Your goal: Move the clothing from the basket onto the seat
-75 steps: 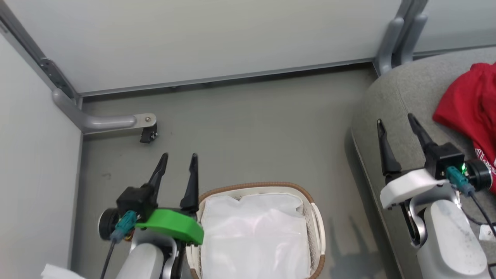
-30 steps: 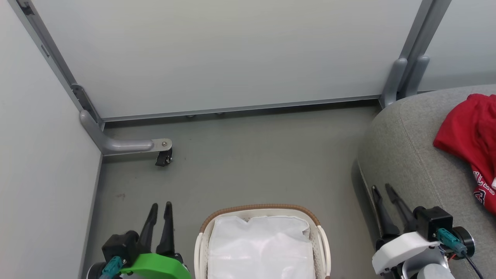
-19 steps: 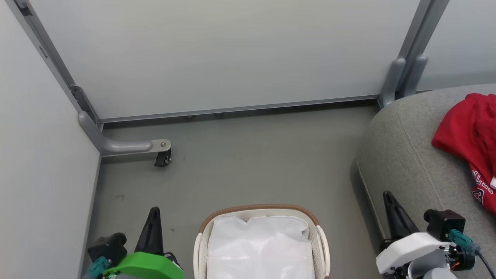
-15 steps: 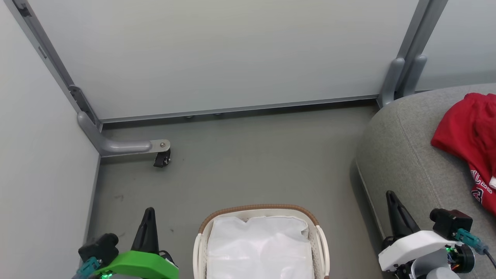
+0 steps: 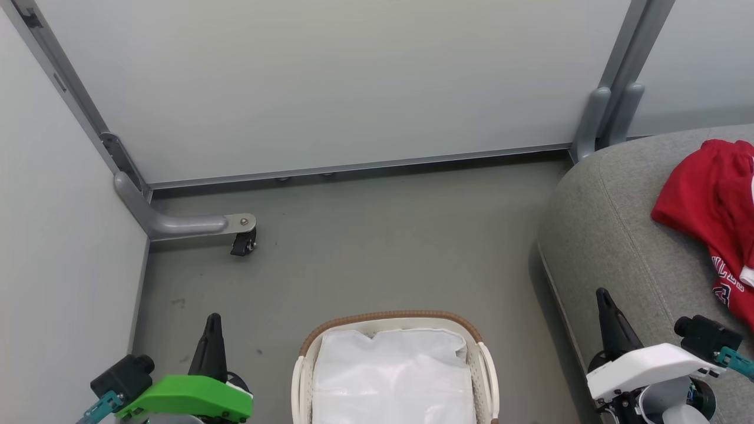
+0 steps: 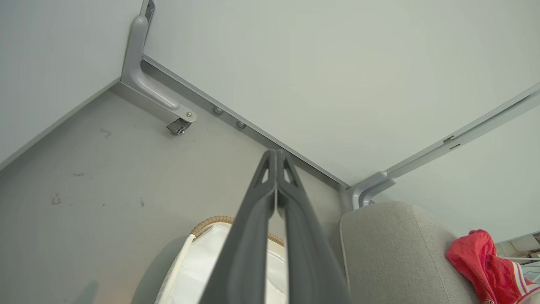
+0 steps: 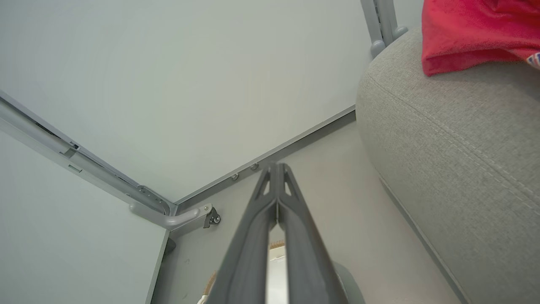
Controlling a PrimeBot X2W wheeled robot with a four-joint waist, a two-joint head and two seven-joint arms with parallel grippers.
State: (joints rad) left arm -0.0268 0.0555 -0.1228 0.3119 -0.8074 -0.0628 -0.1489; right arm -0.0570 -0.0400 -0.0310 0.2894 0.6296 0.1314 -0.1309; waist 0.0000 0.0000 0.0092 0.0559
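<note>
Both grippers have closed since a second ago. The left gripper [image 5: 212,323], left of the basket [image 5: 389,317], and the right gripper [image 5: 603,300], to the basket's right at the edge of the seat [image 5: 612,235], had their fingers spread then. Now each shows as a single dark spike, pinched on nothing. Both arms also sit lower in the head view, though the camera has shifted a little, so part of that may be the view's own move.

Inside the basket lies the plain white liner [image 5: 394,377]. The red clothing [image 5: 707,194] lies on the seat, well to the right of the basket. Judged from this, the moving looks finished and the arms seem to be tucking away. The basket's near end is cut off at the bottom edge, so a last piece there cannot be ruled out.

The wrist views settle the grip. In the left wrist view the gripper [image 6: 276,154] has its fingers meeting at the tips, with a gap lower down. Beyond them are the basket's woven rim [image 6: 211,220] and, far to the basket's right, the clothing [image 6: 476,257] with striped trim. The right wrist view brings the clothing [image 7: 472,29] close, draped on top of the seat [image 7: 443,126] above a stitched seam. The head view adds the white lettering and the caster bracket [image 5: 194,224] beyond the basket's left.
</note>
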